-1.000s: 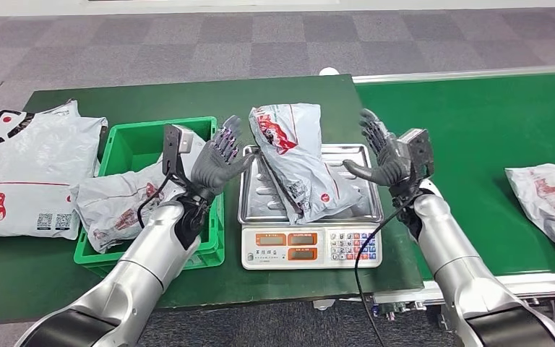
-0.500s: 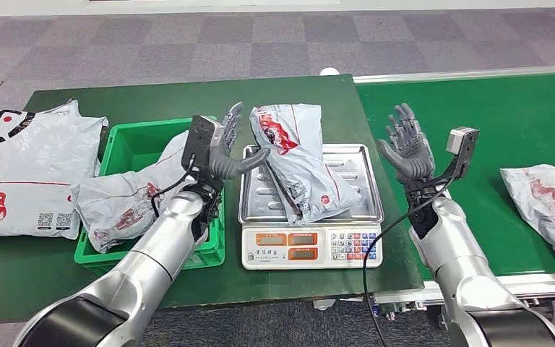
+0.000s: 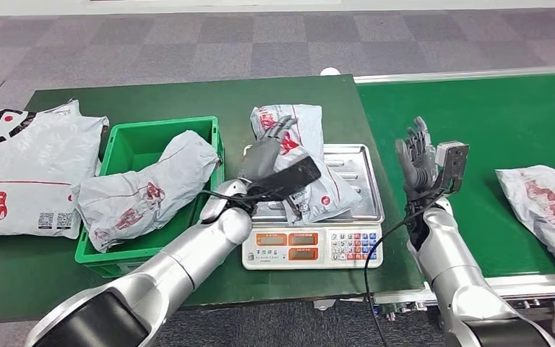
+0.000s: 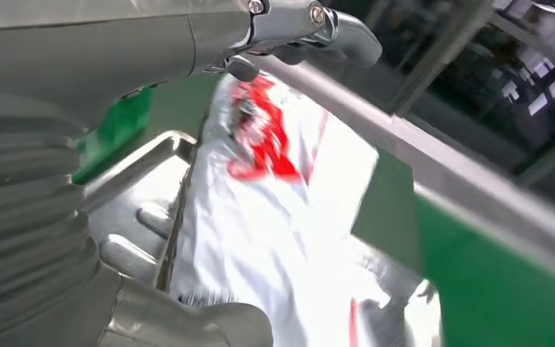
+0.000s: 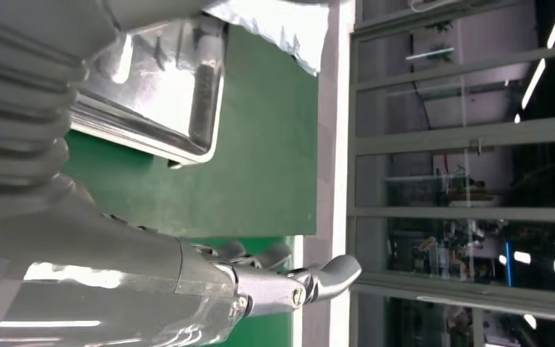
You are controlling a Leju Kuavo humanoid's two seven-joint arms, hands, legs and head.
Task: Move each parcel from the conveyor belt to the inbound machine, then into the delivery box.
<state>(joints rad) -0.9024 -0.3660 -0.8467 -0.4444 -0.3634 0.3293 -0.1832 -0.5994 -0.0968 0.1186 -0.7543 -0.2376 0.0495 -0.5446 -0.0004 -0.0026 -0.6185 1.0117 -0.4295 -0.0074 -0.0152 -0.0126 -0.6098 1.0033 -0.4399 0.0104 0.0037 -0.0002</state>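
Reaching left hand (image 3: 269,148), fingers apart, onto parcel (image 3: 298,155) atop scale (image 3: 311,217); slick bag risks slipping toward nine o'clock short of green box (image 3: 134,144); right hand (image 3: 418,157) spread, idle.

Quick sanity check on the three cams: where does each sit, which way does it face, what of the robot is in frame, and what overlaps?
Head view: high on the body, looking forward and down at the green table; both silver arms, left hand above the parcel, right hand raised and holding nothing.
Left wrist view: behind the left hand, facing the parcel on the scale tray; ribbed cover and thumb show.
Right wrist view: behind the right hand, facing the tray's corner and windows beyond.
Shared: all three show the tray.
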